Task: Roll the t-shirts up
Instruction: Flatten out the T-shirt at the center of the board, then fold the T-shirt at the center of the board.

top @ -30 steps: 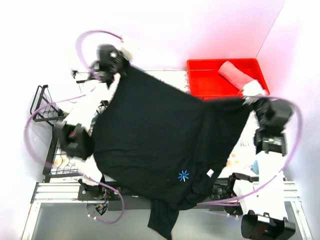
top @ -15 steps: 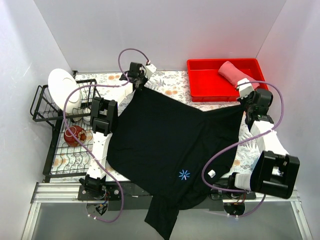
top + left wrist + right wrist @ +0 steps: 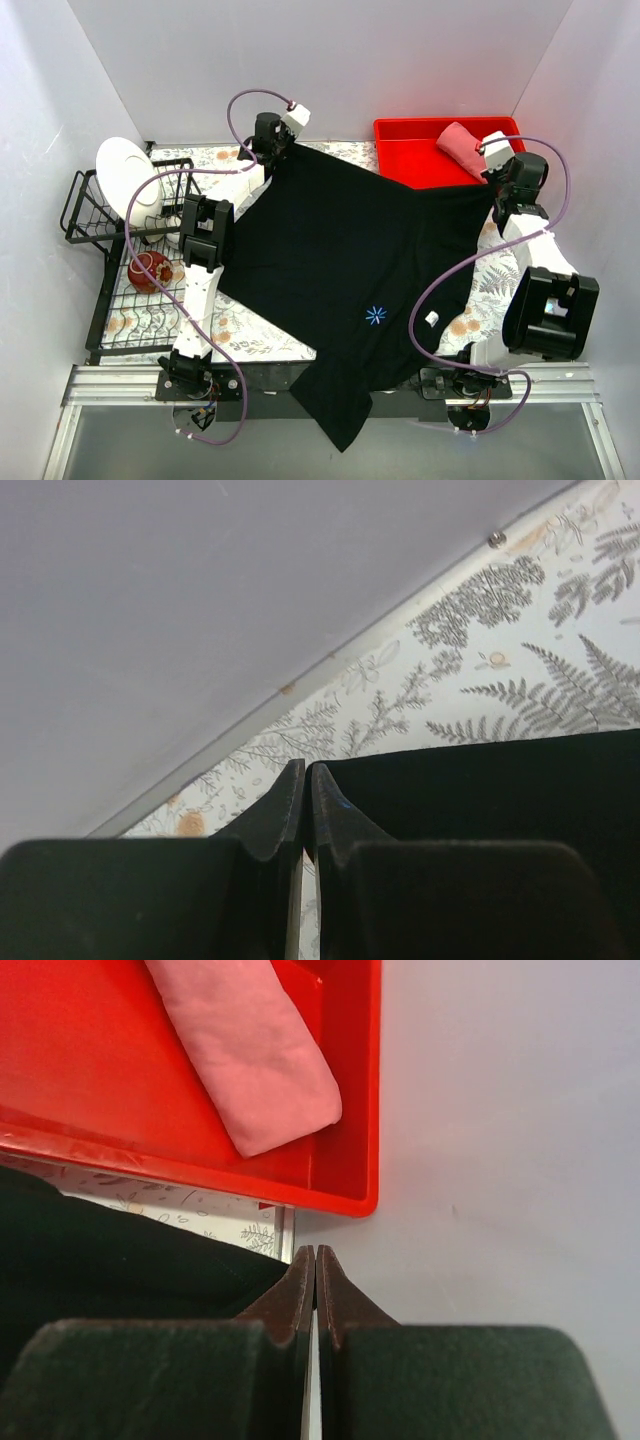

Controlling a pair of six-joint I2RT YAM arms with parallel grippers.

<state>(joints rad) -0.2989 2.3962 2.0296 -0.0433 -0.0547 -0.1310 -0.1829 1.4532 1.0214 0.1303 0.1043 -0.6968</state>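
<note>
The floral tablecloth [image 3: 250, 335] is covering the bench. The black t-shirt [image 3: 350, 270] is lying spread across the middle, with one end hanging over the near edge. The red tray [image 3: 410, 160] is sitting in the far right corner, and the pink t-shirt [image 3: 460, 148] is lying bundled inside it. The left gripper [image 3: 303, 770], fingers pressed together, is pinching the black shirt's far corner by the far edge. The right gripper [image 3: 315, 1252], likewise closed, is pinching its right corner just beside the tray.

Right gripper [image 3: 316, 1252] tips together, perhaps on black t-shirt [image 3: 120, 1265], near red bin [image 3: 366, 1080]
</note>
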